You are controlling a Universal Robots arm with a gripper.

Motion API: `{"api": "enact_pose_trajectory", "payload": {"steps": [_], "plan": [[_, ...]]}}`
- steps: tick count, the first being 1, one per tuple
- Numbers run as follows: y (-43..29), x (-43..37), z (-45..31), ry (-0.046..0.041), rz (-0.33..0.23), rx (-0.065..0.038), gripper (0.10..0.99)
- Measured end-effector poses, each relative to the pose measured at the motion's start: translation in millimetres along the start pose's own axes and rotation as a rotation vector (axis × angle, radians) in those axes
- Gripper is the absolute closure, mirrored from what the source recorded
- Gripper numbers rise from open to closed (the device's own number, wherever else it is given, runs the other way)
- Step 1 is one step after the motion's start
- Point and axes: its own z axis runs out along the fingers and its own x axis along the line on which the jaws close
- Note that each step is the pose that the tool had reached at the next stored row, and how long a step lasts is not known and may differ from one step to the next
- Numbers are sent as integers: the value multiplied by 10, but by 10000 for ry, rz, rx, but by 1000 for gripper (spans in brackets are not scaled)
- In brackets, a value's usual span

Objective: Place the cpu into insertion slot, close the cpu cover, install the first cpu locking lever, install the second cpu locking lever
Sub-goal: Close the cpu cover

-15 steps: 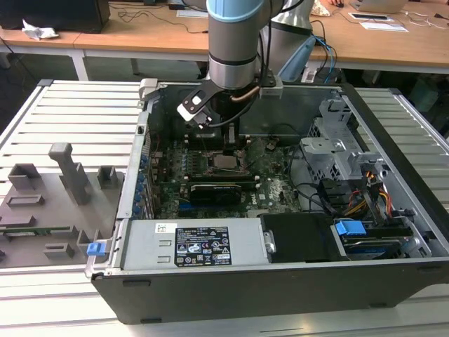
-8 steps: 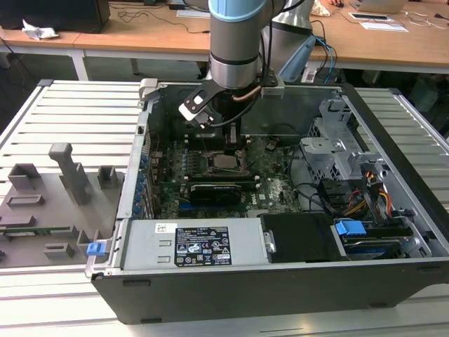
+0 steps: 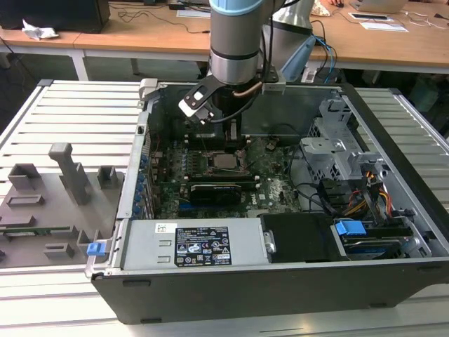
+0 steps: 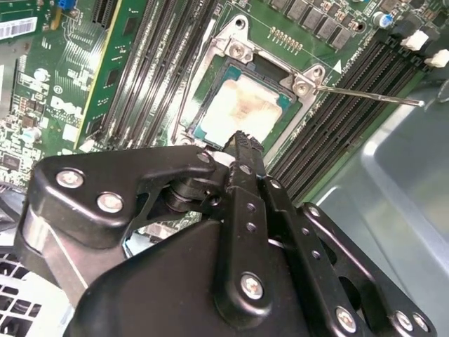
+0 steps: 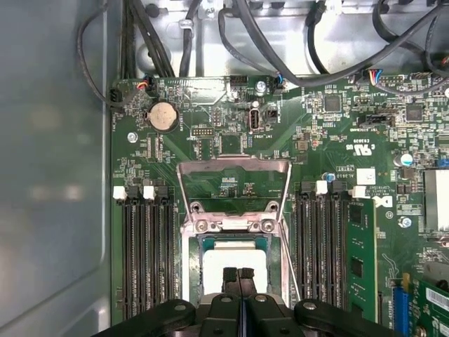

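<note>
The cpu (image 5: 219, 261) lies flat in the insertion slot (image 5: 188, 256) on the green motherboard, its silver top showing (image 4: 245, 107) (image 3: 223, 160). The cpu cover (image 5: 235, 166) stands open, tilted back from the hinge side of the socket, with board visible through its window. A thin locking lever (image 4: 365, 93) sticks out sideways from the socket corner, and the lever (image 5: 289, 263) runs along one side of the socket. My gripper (image 5: 238, 274) is shut with nothing between its fingers. Its tips (image 4: 242, 142) hover just over the cpu's near edge, inside the open computer case (image 3: 230, 135).
Memory slots flank the socket, with a green module (image 5: 358, 253) in one. A black expansion card (image 3: 221, 189), the power supply (image 3: 189, 246) and a drive cage (image 3: 337, 154) crowd the case. Cables (image 5: 280, 42) loop past the board. A grey fixture tray (image 3: 56, 203) lies on the exterior view's left.
</note>
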Motion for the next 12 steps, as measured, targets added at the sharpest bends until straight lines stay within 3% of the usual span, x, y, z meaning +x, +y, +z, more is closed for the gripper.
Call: {"api": "enact_pose_trajectory", "payload": {"steps": [12], "plan": [[8, 6, -166, -34, -1, -1, 980]]}}
